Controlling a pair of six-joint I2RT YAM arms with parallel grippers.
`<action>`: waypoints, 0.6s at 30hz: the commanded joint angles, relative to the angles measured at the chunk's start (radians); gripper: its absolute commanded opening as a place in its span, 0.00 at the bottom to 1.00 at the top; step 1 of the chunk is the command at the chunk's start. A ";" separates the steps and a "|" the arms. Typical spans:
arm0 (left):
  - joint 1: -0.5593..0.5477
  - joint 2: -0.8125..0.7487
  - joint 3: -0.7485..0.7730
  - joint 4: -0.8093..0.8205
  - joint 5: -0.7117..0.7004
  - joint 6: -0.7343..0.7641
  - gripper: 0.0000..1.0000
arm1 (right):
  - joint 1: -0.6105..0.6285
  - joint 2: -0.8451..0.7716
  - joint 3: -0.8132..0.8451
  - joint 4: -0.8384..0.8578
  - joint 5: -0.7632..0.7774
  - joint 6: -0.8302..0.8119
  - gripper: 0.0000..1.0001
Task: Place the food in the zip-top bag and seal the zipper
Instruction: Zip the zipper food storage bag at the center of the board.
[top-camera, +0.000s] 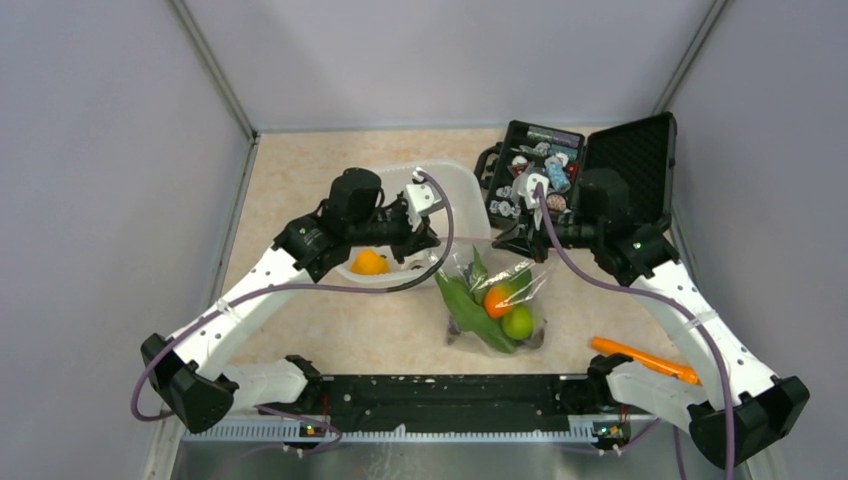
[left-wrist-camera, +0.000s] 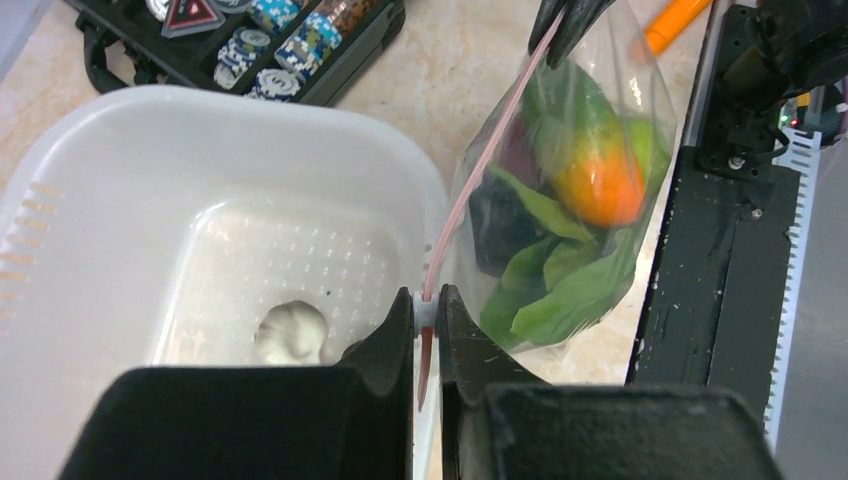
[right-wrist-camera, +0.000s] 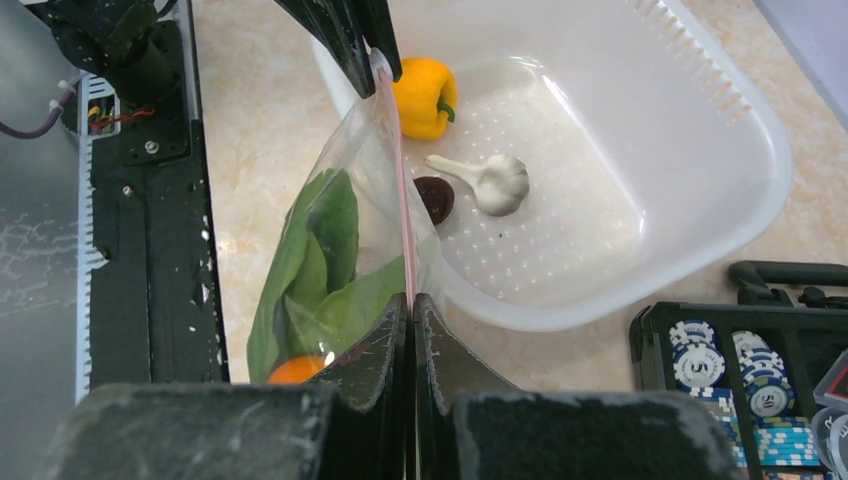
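Observation:
The clear zip-top bag (top-camera: 492, 300) hangs between my two grippers and holds a green leafy piece (top-camera: 465, 305), an orange fruit (top-camera: 497, 299) and a green fruit (top-camera: 517, 322). My left gripper (left-wrist-camera: 425, 312) is shut on the pinkish zipper (left-wrist-camera: 470, 180), at a small white piece on the strip. My right gripper (right-wrist-camera: 411, 302) is shut on the zipper's (right-wrist-camera: 400, 180) other end. The strip runs taut between them. A yellow-orange pepper (right-wrist-camera: 425, 95), a whitish piece (right-wrist-camera: 490, 180) and a dark piece (right-wrist-camera: 435, 197) lie in the white tub (right-wrist-camera: 700, 130).
The white tub (top-camera: 455, 180) stands just behind the bag. An open black case (top-camera: 575, 165) with chips sits at the back right. An orange carrot (top-camera: 640, 358) lies at the front right. The black base rail (top-camera: 450, 395) runs along the near edge.

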 joint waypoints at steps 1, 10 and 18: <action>0.025 -0.037 -0.020 -0.048 -0.052 0.026 0.00 | 0.004 -0.026 -0.005 0.050 0.013 0.009 0.00; 0.044 -0.063 -0.041 -0.077 -0.055 0.028 0.00 | 0.004 -0.017 -0.012 0.059 0.018 0.018 0.00; 0.064 -0.071 -0.045 -0.087 -0.071 0.015 0.00 | 0.004 -0.026 -0.021 0.081 0.034 0.032 0.00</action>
